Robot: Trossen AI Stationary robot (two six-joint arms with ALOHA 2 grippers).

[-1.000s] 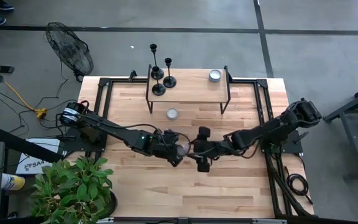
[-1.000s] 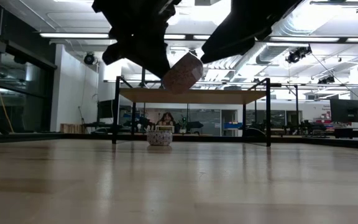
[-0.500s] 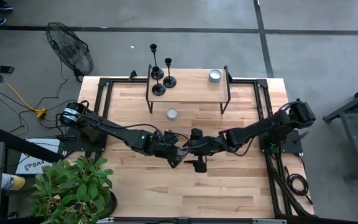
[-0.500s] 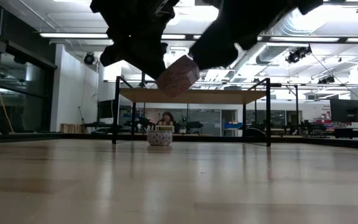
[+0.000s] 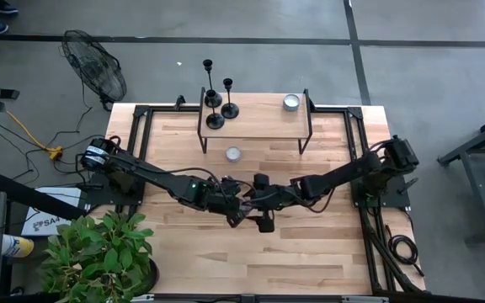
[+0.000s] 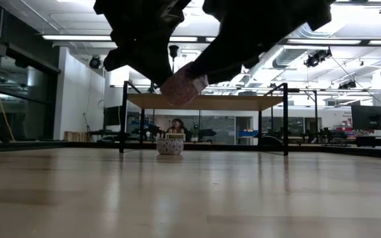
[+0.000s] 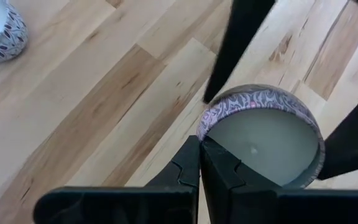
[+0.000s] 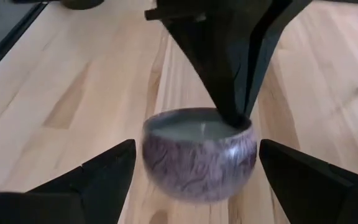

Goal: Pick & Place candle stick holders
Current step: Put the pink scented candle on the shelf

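Note:
Three black candle stick holders (image 5: 215, 108) stand by their round bases on the left end of a raised shelf (image 5: 259, 114) at the table's far side. No gripper is near them. Over the table's middle my left gripper (image 5: 241, 210) is shut on a patterned candle tin (image 8: 197, 155), which hangs above the wood in the low view (image 6: 182, 86). My right gripper (image 5: 262, 202) is open; its fingers (image 8: 98, 177) stand on either side of the tin with a gap to each wall. My left gripper pinches the tin's rim (image 7: 205, 127) between its two fingers, one inside over the wax and one outside on the wall. The fingers (image 8: 229, 68) slant down onto the rim from above. The tin is lifted clear of the table and tilted.
A second patterned tin (image 5: 233, 154) sits on the table just in front of the shelf, also seen in the low view (image 6: 170, 145). A silver tin (image 5: 290, 102) rests on the shelf's right end. Black frame rails (image 5: 137, 151) line the table's left and right sides. A plant (image 5: 99, 257) stands at the near left corner.
My right gripper has moved toward the table's left and down, toward the held tin, until its fingers flank it. In the low view the tin has tipped a little further.

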